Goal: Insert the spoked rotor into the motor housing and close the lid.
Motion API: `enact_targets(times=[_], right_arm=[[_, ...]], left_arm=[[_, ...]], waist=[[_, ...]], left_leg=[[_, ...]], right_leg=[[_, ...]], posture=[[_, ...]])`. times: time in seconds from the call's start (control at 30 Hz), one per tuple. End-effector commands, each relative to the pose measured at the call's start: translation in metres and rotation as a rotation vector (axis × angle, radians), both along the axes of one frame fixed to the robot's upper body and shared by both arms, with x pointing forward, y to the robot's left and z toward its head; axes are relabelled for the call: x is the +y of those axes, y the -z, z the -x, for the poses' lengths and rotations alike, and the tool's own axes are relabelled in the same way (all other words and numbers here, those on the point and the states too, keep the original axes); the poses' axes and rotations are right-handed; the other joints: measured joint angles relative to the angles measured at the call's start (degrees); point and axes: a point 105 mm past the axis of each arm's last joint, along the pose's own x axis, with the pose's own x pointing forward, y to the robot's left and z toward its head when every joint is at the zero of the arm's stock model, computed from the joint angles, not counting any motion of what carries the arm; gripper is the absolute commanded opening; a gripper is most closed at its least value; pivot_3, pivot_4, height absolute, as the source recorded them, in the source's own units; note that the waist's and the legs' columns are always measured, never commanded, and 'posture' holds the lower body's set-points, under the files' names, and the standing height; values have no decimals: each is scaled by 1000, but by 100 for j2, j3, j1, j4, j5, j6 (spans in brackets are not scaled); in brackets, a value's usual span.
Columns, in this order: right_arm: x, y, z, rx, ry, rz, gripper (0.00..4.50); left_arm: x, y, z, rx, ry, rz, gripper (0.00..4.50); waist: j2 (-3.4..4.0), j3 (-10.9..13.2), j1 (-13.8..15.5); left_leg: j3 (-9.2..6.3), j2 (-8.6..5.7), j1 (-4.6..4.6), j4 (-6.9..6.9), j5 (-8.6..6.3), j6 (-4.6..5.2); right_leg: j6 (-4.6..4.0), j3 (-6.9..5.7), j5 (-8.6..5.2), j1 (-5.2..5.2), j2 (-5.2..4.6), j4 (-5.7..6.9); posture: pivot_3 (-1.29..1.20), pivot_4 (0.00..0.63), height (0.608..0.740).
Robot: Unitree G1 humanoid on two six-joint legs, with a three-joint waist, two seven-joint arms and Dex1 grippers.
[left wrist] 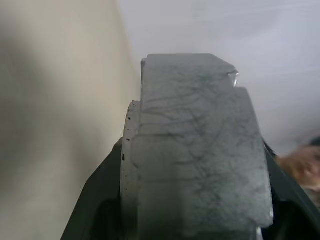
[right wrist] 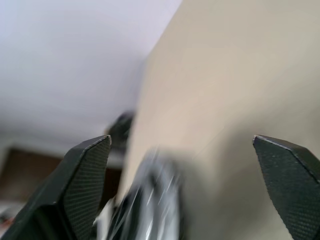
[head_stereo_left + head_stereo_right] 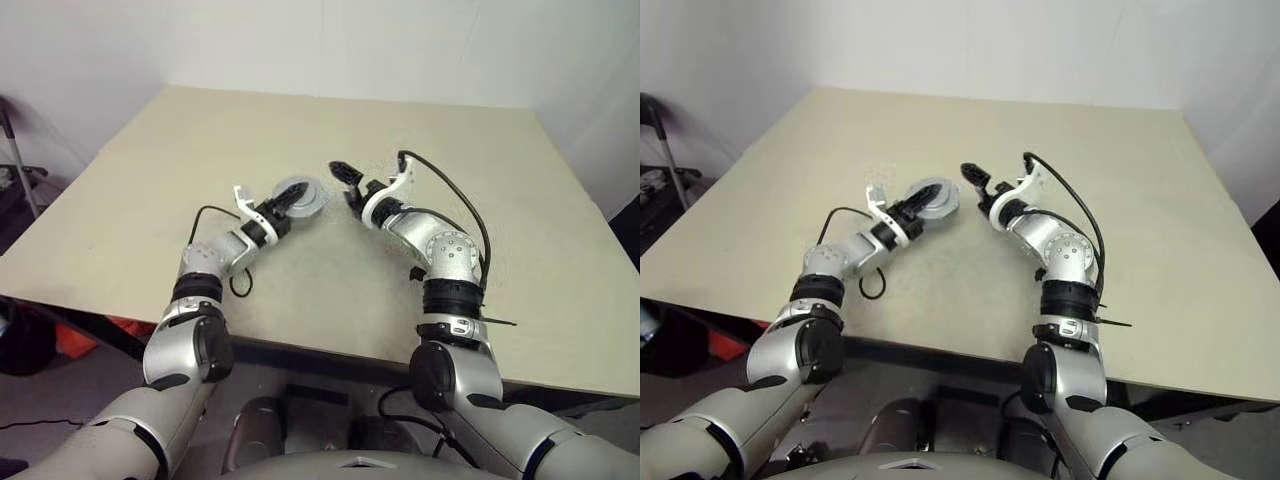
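The left gripper (image 3: pixel 285 208) is clamped on a round grey metal part (image 3: pixel 300 197), gripping it at its near edge and holding it just above the beige table (image 3: pixel 300 290), a little left of the table's middle. From the head camera the part looks like a thick silver disc with a pale outer ring and a darker centre, tilted slightly; it is probably the housing (image 3: pixel 933 200), possibly with other parts already stacked in it, though the black fingers cover its near side and the inside cannot be made out. In the left wrist view the same part (image 1: pixel 195 150) is seen edge-on: a dull, scratched grey wall with a stepped notch cut into its far end and a thinner, paler rim (image 1: pixel 129 150) with small dark pits along one side (its face is turned away from that camera). The right gripper (image 3: pixel 347 182) hovers just beside the part, apart from it, its two fingers (image 2: pixel 85 180) spread wide with nothing between them. Between those fingers the right wrist view shows a blurred silver and black shape (image 2: pixel 150 205), too smeared to identify. Beyond both grippers the table runs bare to a white wall (image 3: pixel 400 40).
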Motion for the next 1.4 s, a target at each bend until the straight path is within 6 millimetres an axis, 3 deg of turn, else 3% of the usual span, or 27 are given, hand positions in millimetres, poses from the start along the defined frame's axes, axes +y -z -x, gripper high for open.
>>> enact_targets(times=[0.03,0.13,0.27,0.4,0.53,0.77,0.87,1.0,1.03,1.17,1.4], right_arm=[[-8,-8,-4,-58,62,12,4481],[-12,-6,-3,-67,67,15,4481],[-11,-1,2,-72,47,38,4481],[-11,2,2,-70,43,40,4481],[-8,3,1,-69,31,43,4481],[1,6,-1,-55,0,52,4481],[4,8,-3,-43,-10,52,4500],[9,11,-4,-34,-29,57,4500],[11,11,-4,-32,-35,57,4500],[15,13,-6,-22,-55,65,4500],[24,16,-5,0,-97,73,4500]], left_arm=[[18,-18,-12,-82,-103,-26,2340],[59,-9,-27,-58,-338,-135,2340],[119,-8,-32,-14,-581,-183,2340],[158,0,-29,40,-718,-251,2340],[177,6,-26,80,-791,-280,2340],[191,17,-20,132,-837,-326,2340],[200,20,-16,145,-854,-364,3075],[222,21,-9,174,-924,-430,4400],[228,20,-7,176,-947,-442,4483],[257,11,2,176,-1046,-491,4483],[287,-10,11,137,-1118,-590,4483]], waist=[[0,0,-1],[0,0,-19],[-1,0,-63],[0,0,-63],[-1,0,15],[-4,-1,-35],[-3,-1,-78],[-1,-3,-167],[-1,-3,-190],[-3,-1,-324],[-4,-1,-274]], left_leg=[[0,0,0,1,0,0],[-1,0,3,5,0,1],[-9,8,3,11,0,1],[-10,9,0,13,-1,1],[-10,7,0,23,-2,2],[-14,15,10,62,-2,-1],[-14,19,15,63,6,-13],[-14,20,36,64,9,-19],[-14,22,56,63,10,-20],[-13,30,81,56,20,-37],[-13,31,80,57,24,-43]], right_leg=[[0,0,0,0,0,0],[1,0,1,3,0,1],[1,0,1,4,7,2],[1,0,1,2,9,2],[5,0,4,12,6,2],[8,0,11,34,5,7],[6,0,19,35,6,10],[4,0,20,47,6,21],[2,3,19,58,7,26],[-2,9,16,68,15,38],[-10,8,12,64,17,49]], posture=[[0,0,740],[0,0,740],[0,0,740],[0,0,740],[0,0,740],[0,0,740],[0,0,740],[0,0,740],[0,0,740],[0,0,740],[0,0,740]])
